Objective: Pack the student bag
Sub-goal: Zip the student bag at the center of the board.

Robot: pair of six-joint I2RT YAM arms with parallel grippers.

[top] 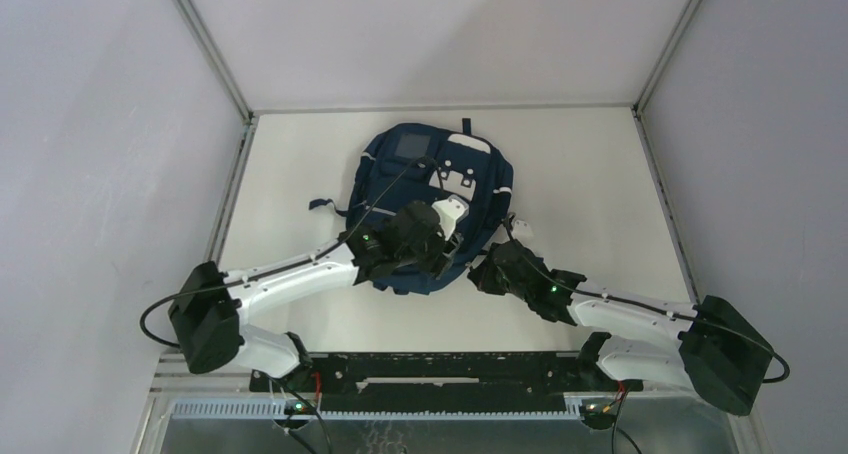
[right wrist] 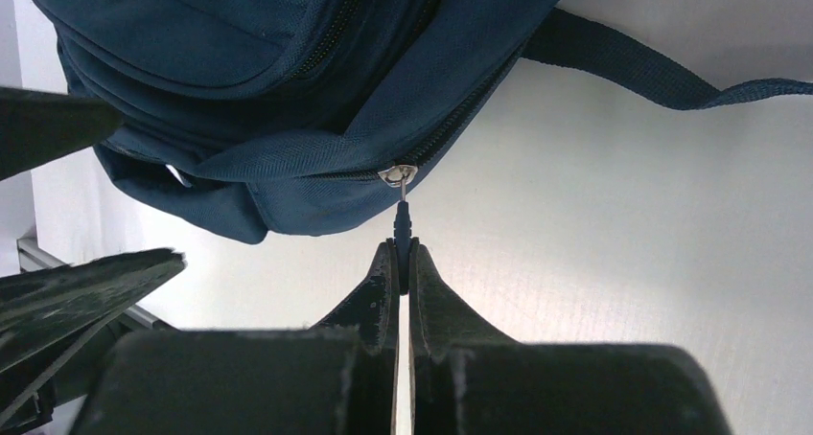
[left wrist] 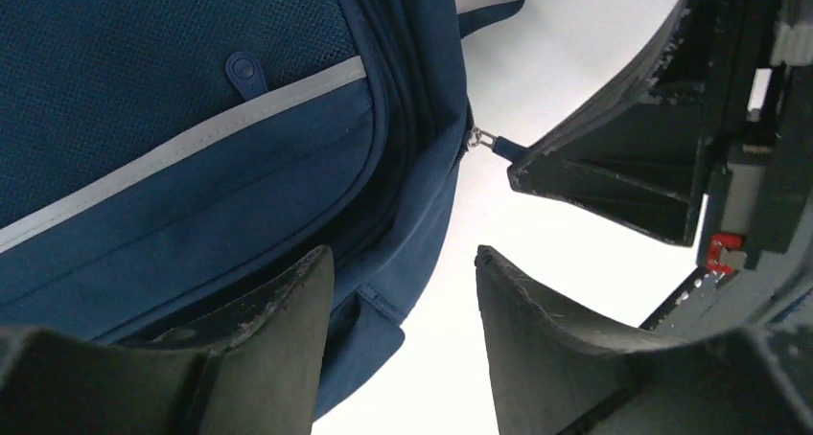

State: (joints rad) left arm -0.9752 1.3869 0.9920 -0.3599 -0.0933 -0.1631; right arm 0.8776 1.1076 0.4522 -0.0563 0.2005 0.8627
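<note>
The white worktop (top: 600, 174) carries the navy bag (top: 490, 214), lying flat near its middle, towards the far side. The left arm (top: 290, 279) reaches over the bag's near end; the right arm (top: 630, 314) comes in at its near right corner. The left jaws stand partly open and hold nothing, one finger (left wrist: 278, 330) over the bag's edge, the other over bare worktop. The right jaws are closed tight on the zip pull (right wrist: 402, 226) at the bag's corner. A strap (right wrist: 652, 76) trails beside it.
</note>
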